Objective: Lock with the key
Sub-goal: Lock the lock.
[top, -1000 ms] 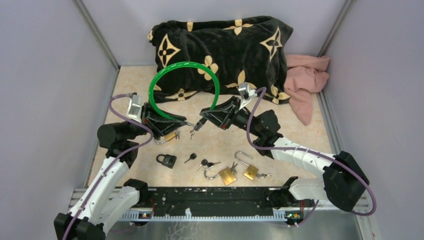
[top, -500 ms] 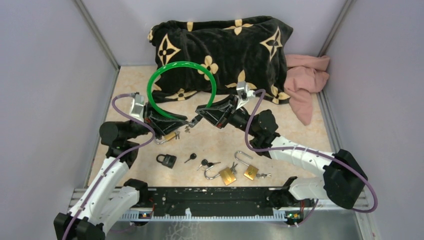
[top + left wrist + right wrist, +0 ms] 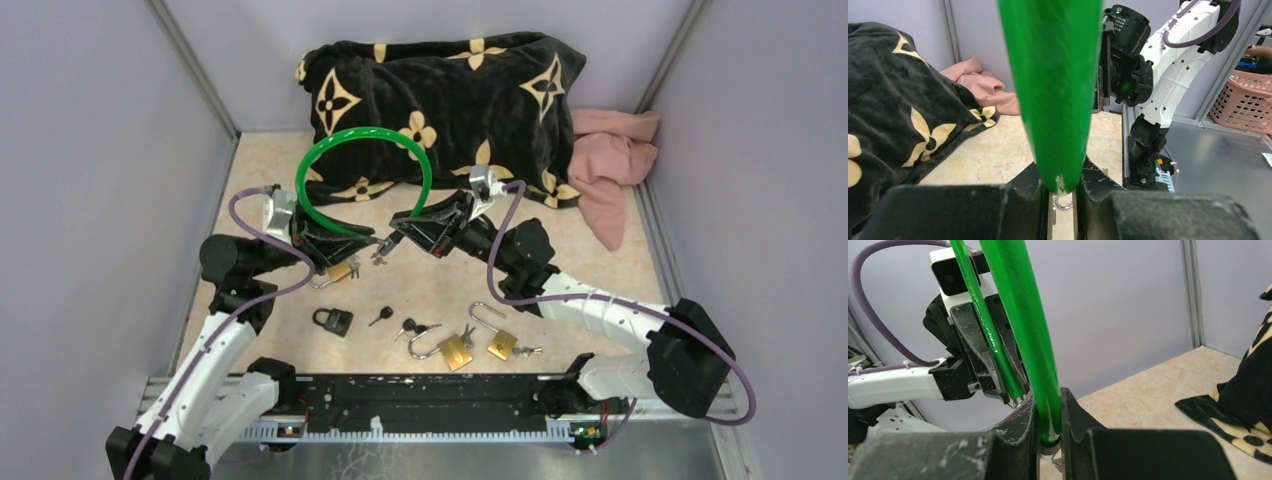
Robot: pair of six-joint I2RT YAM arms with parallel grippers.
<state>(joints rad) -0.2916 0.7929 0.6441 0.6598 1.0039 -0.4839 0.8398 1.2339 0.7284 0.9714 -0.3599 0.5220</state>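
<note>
Both tools are clenched on the task's thing: one end of the glossy green cable lock (image 3: 365, 135) is gripped by the left tool (image 3: 345, 247) and the other end by the right tool (image 3: 397, 233). In each wrist view the cable is seen pinched between the jaws, with its metal tip showing just below them.

The cable is held off the beige counter (image 3: 440, 285) as an arch, apparently so that the two ends can be lined up and pushed together. The ends are found near each other, but whether they touch cannot be told. A small bunch of keys (image 3: 380, 258) is hung between the tools and is judged to belong to this lock.

Well below the left tool a brass padlock (image 3: 340, 272) is laid on the counter. Nearer the arm bases are scattered a black padlock (image 3: 332, 320), a black-headed key (image 3: 380, 316), further loose keys (image 3: 415, 327) and two open brass padlocks (image 3: 455, 351). Behind the arch are set a black pillow with yellow flower motifs (image 3: 450, 90) and a crumpled pink cloth (image 3: 610, 165).
</note>
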